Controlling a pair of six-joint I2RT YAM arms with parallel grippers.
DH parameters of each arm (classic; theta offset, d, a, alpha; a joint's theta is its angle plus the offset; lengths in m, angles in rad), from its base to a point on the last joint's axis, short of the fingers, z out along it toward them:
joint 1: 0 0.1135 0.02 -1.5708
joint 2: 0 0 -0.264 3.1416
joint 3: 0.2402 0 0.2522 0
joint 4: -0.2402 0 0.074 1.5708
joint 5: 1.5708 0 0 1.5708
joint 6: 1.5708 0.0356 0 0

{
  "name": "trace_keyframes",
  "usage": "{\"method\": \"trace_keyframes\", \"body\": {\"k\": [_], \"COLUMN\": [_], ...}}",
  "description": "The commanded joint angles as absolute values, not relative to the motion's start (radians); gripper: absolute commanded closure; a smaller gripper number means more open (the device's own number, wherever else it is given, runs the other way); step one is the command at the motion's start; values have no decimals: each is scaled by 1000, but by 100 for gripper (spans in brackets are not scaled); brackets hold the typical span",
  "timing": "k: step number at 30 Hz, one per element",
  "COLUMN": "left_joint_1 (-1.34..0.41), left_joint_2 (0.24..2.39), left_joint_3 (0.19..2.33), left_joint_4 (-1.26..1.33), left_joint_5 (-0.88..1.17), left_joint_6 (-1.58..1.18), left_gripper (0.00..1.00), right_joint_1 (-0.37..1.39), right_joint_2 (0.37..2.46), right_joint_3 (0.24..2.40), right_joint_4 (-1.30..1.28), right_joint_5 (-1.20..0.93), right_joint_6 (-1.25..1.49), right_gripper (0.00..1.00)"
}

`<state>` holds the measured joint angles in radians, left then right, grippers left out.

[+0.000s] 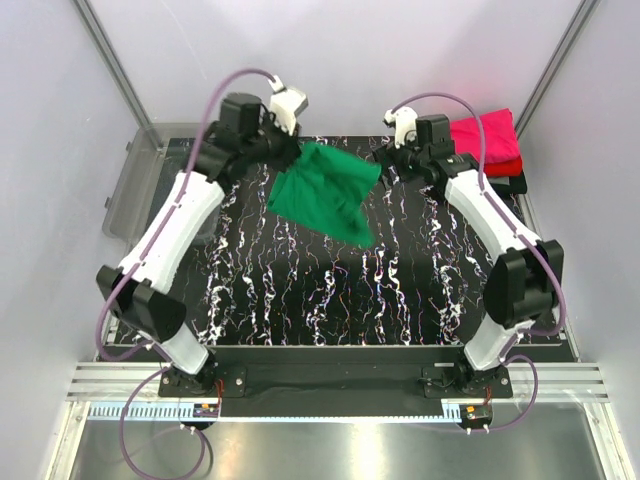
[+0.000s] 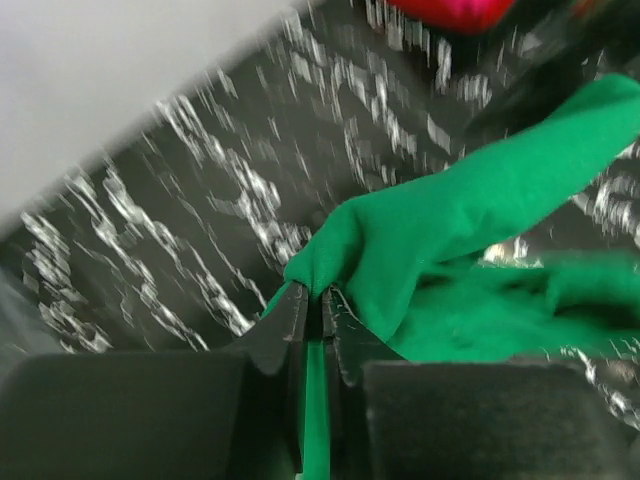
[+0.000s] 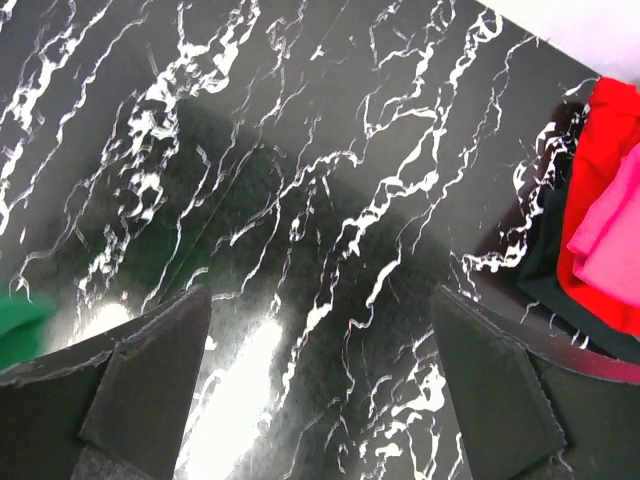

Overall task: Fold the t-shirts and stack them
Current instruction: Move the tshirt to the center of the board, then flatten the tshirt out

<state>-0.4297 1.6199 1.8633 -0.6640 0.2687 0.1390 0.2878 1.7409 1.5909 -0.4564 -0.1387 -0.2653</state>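
**Three shirts stacked, the green one in the air**

A pile sits at the far right corner of the worktop [image 1: 300,290]: the pink shirt [image 1: 480,133] on top, the red shirt [image 1: 503,165] under it, and the black shirt [image 1: 517,184] at the bottom, showing only as a dark edge. The pile looks folded. From these views the lower two are too covered to judge how neatly, so that part of the job is probably done rather than certainly.

The green shirt [image 1: 325,195] is the one left. It hangs crumpled above the far middle of the worktop, between the two arms, and is neither spread nor folded. The left fingers [image 2: 300,320] are pinched tight on a bunched edge of it, with cloth showing in the slit between them. The right fingers [image 3: 150,385] stand wide apart with nothing between them, just beside the shirt's other side; only a scrap of green shows at the edge of that wrist view.

What remains, in my judgement, is to lay the green shirt flat, fold it, and set it on the pink one. The bin [image 1: 128,195] at the left plays no part.
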Motion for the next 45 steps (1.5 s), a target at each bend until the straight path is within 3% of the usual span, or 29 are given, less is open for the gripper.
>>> {"method": "trace_keyframes", "body": {"k": [1, 2, 3, 8, 9, 13, 15, 17, 25, 35, 45], "left_joint_1": [-423, -423, -423, -407, -402, -379, -365, -356, -345, -265, -196], "left_joint_2": [1653, 1675, 1730, 1821, 1815, 1767, 1718, 1680, 1431, 1283, 1140], "left_joint_3": [1787, 1746, 1738, 1671, 1655, 1600, 1562, 1520, 1362, 1227, 1186], "left_joint_4": [-600, -604, -635, -716, -716, -715, -709, -707, -713, -698, -698], "left_joint_5": [291, 275, 255, 173, 173, 150, 147, 144, 87, 141, 173], "left_joint_6": [133, 132, 133, 167, 164, 140, 123, 118, 175, 172, 152], "left_gripper": [64, 51, 45, 37, 37, 37, 42, 44, 46, 45, 43], "right_joint_1": [295, 295, 295, 296, 298, 357, 420, 463, 575, 675, 761], "right_joint_2": [1652, 1638, 1628, 1591, 1595, 1688, 1740, 1805, 1943, 1944, 2002], "right_joint_3": [1514, 1494, 1455, 1378, 1384, 1425, 1480, 1531, 1621, 1602, 1560], "right_joint_4": [-439, -437, -431, -486, -524, -603, -606, -604, -535, -469, -471], "right_joint_5": [-170, -182, -211, -409, -528, -649, -676, -673, -654, -551, -520], "right_joint_6": [-337, -360, -373, -500, -533, -557, -589, -659, -836, -1236, -1374], "right_gripper": [4, 4, 5, 11, 14, 18, 22, 27, 26, 25, 39]}}
